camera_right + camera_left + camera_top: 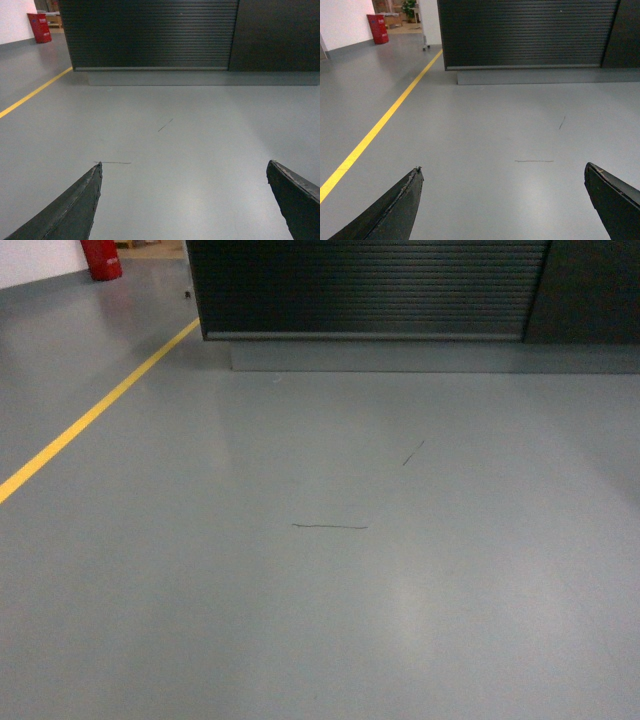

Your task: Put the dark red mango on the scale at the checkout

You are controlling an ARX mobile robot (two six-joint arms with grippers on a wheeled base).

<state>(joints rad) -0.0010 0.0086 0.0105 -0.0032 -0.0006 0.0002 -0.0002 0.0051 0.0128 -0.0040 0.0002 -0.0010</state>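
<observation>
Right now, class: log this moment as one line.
left gripper open, empty | right gripper open, empty | black slatted checkout counter ahead | mango, scale unseen

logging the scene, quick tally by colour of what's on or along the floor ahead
black: 1, the slatted checkout front
grey: 1, the plinth under it
yellow: 1, the floor line
red: 1, the red object far left
dark: 2 floor scuffs
total: 6
</observation>
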